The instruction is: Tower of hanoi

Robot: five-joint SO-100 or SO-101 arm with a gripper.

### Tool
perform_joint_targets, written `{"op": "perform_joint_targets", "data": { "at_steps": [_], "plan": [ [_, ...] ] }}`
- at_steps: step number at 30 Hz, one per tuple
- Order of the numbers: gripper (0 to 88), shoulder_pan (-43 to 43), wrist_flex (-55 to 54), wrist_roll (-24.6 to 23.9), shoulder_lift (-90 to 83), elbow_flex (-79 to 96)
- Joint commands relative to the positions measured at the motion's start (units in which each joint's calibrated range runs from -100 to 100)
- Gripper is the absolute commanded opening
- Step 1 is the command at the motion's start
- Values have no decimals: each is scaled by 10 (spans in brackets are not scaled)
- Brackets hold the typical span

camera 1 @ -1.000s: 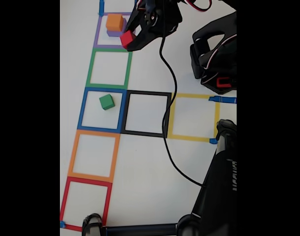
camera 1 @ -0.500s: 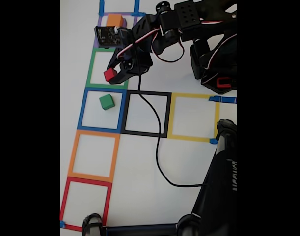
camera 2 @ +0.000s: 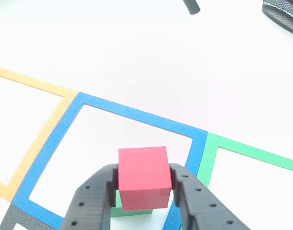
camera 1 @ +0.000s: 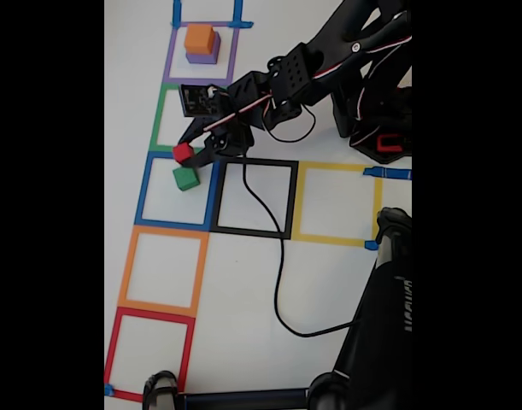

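Over the blue square (camera 1: 177, 191) in the fixed view, the gripper (camera 1: 187, 155) hangs clamped on a small red cube (camera 1: 183, 153), just above and beside the green cube (camera 1: 186, 178) that sits inside that square, while an orange cube (camera 1: 199, 38) rests on a purple one (camera 1: 203, 57) in the purple square at the top. In the other view, the two black fingers (camera 2: 96, 199) press the red cube (camera 2: 143, 176) from both sides, with the green cube (camera 2: 132, 211) peeking out directly beneath it. If the red cube comes down off-centre or tilted, it could slide off the green one or knock it out of place, since the lower cube is mostly hidden under the load and hard to line up with.
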Motion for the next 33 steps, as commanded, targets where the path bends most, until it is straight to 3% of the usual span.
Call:
{"op": "perform_joint_targets", "data": {
  "at_steps": [1, 11, 33],
  "plan": [
    [36, 2, -92, 7, 65, -17],
    [36, -14, -156, 7, 149, -42],
    [36, -12, -168, 7, 203, -70]
  ]
}}
